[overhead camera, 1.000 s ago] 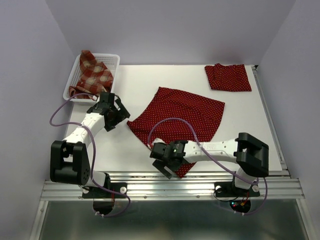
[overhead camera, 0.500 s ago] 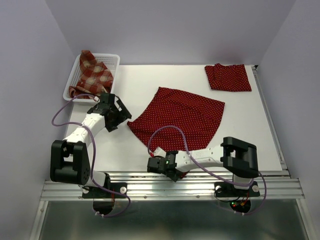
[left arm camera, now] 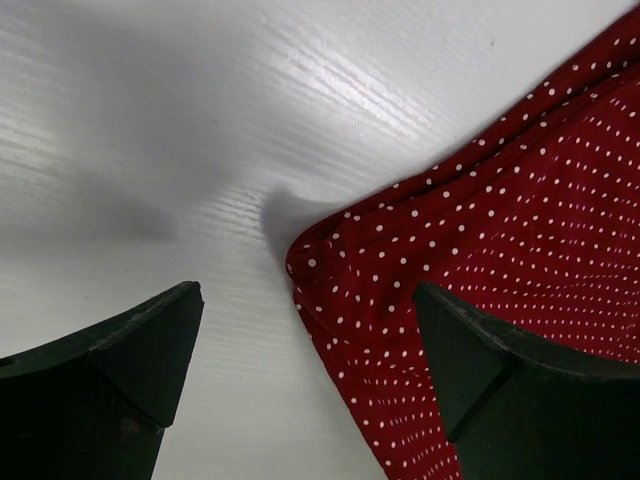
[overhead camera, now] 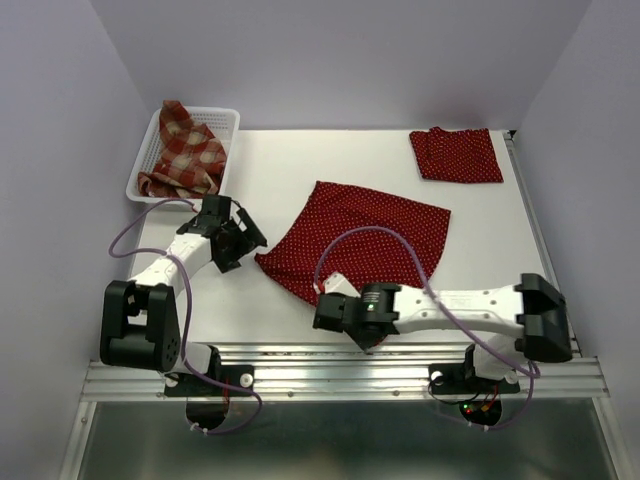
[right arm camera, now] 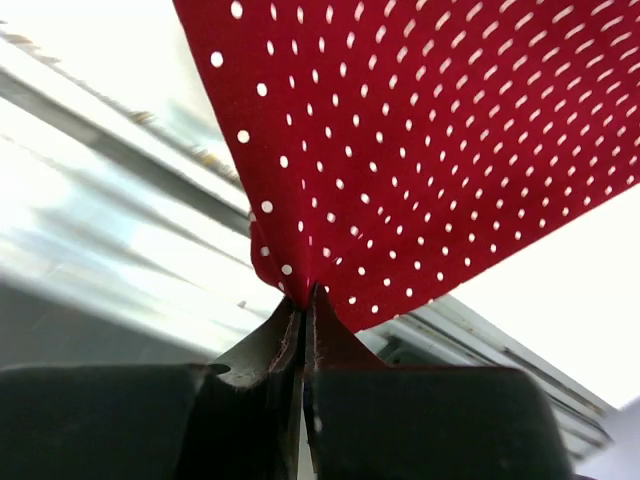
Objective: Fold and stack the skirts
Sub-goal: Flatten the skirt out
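Spanning most of the overhead view is one white desk (overhead camera: 280,170), with two arms bolted at its near edge. Three skirts show there: two dark red with white dots and one red-and-cream plaid. The largest item is the spread dotted skirt (overhead camera: 370,230), lying open in the middle of the desk. One white mesh basket (overhead camera: 232,120) sits at the far left corner and holds the plaid skirt (overhead camera: 185,150), bunched up (part of it humps above the rim). The folded dotted skirt (overhead camera: 456,155) lies as a neat square at the far right corner, well apart from the spread one.

The right hand (overhead camera: 343,322) is raised at the desk's near edge, by the spread skirt's near corner; its arm crosses the cloth's near edge and hides it from above. Only the right wrist view shows the grip. The two fingers (right arm camera: 250,360) are pressed together with the dotted corner pinched between their tips, and the metal rail (right arm camera: 120,130) runs behind.

The left hand (overhead camera: 240,238) is just beside the skirt's left corner. Its state is hard to read from above. The left wrist view shows its fingers (left arm camera: 120,350) apart, one over bare desk and the other over cloth, with the rumpled corner between them, not gripped.
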